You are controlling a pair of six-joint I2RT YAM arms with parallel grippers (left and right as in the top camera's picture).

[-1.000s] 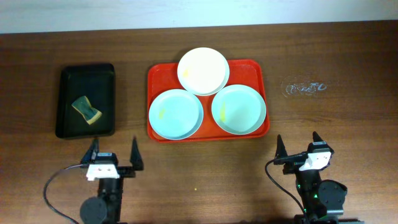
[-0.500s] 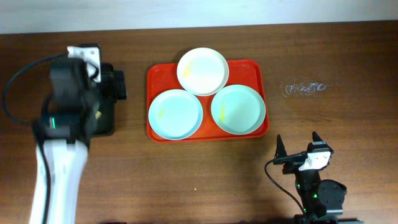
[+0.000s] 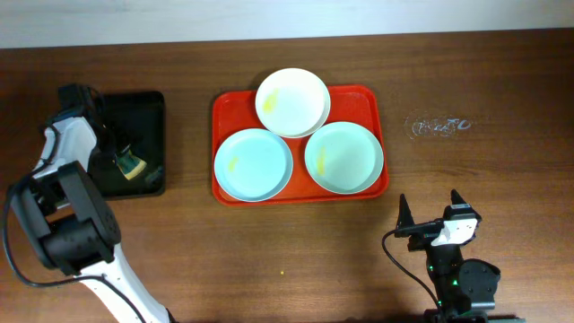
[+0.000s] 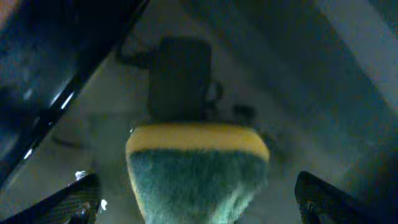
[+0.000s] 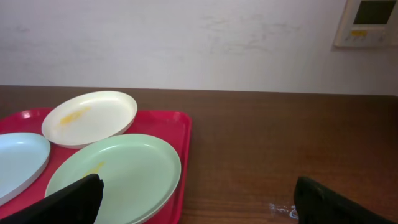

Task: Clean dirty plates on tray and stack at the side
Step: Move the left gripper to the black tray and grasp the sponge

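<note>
The red tray (image 3: 366, 100) holds three plates: a white-cream one (image 3: 292, 101) at the back, a pale blue one (image 3: 254, 164) front left and a mint one (image 3: 343, 157) front right, each with a faint yellow smear. My left gripper (image 3: 118, 158) is open over the black tray. In the left wrist view its fingers (image 4: 78, 199) stand apart on either side of a yellow-and-green sponge (image 4: 198, 163). My right gripper (image 3: 432, 215) is open and empty near the table's front edge. The right wrist view shows the white plate (image 5: 90, 117), the mint plate (image 5: 115, 177) and the red tray (image 5: 180, 134).
A smaller black tray (image 3: 134, 112) with the sponge (image 3: 133, 165) in it lies left of the red tray. A small shiny mark (image 3: 439, 126) is on the wooden table at the right. A white wall runs along the back.
My left arm has swung from the table's front edge out over the black tray and come down with its open fingers round the sponge. The right arm and the plates have not moved.
</note>
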